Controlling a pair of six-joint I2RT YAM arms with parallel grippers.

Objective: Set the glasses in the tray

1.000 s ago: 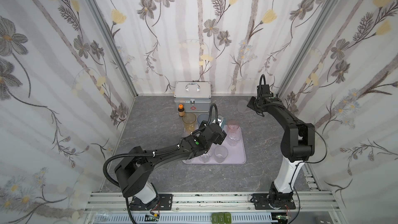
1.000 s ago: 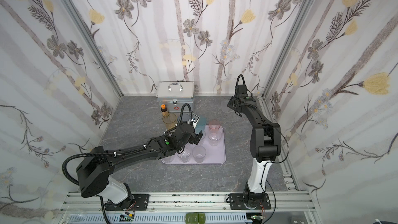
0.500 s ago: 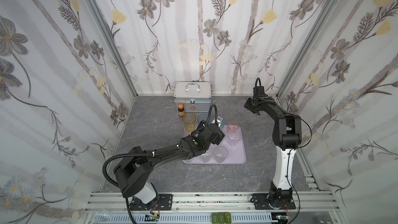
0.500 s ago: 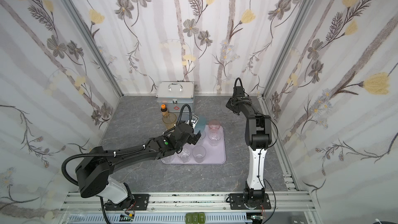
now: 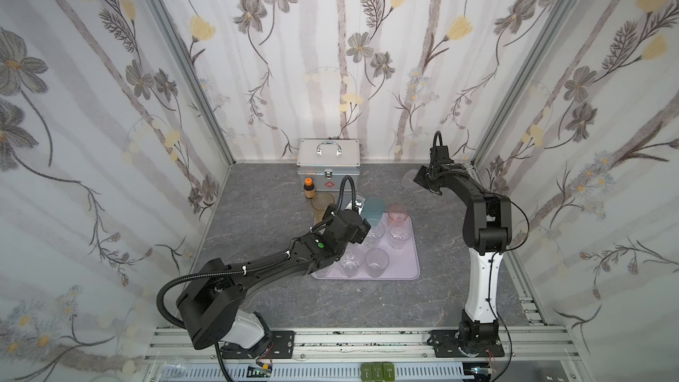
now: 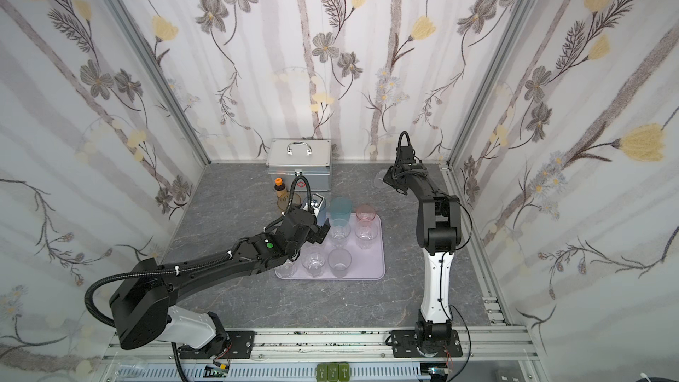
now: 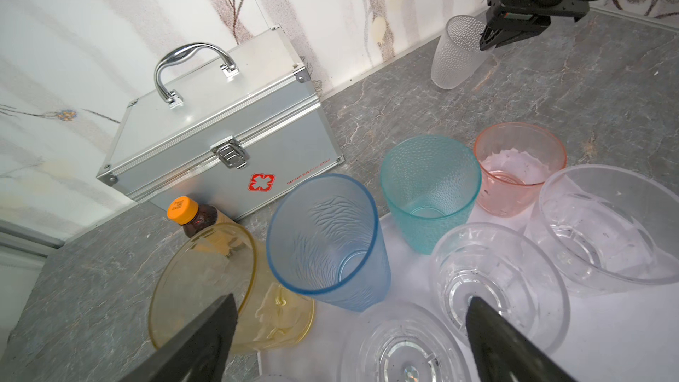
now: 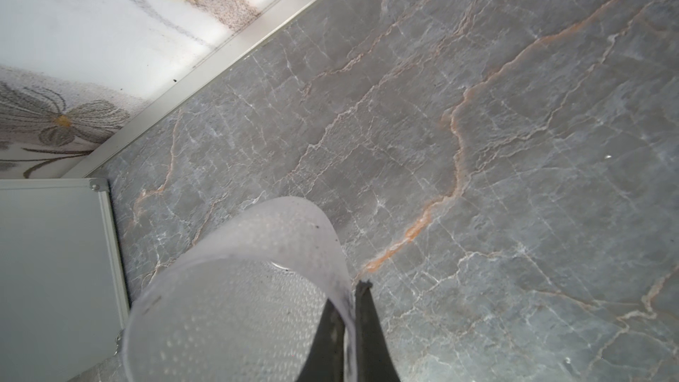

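A frosted glass (image 8: 235, 299) stands at the back right of the table, far from the tray, seen in both top views (image 5: 408, 178) (image 6: 378, 181). My right gripper (image 8: 351, 299) is shut on its rim, one finger inside the wall and one outside. The lilac tray (image 5: 408, 266) holds a teal glass (image 7: 430, 185), a pink glass (image 7: 520, 167), a blue glass (image 7: 323, 237) and several clear faceted glasses (image 7: 492, 273). An amber glass (image 7: 205, 281) stands at the tray's back left corner. My left gripper (image 7: 351, 299) hangs open above that corner, holding nothing.
A silver case (image 5: 328, 163) stands against the back wall, with a small brown bottle (image 5: 308, 187) with an orange cap in front of it. Patterned walls close in the left, back and right sides. The case's edge (image 8: 55, 270) is near the frosted glass.
The right gripper's jaws have closed onto the frosted glass's rim, and that arm's elbow swung in over its base. The left arm has moved a little to the left.
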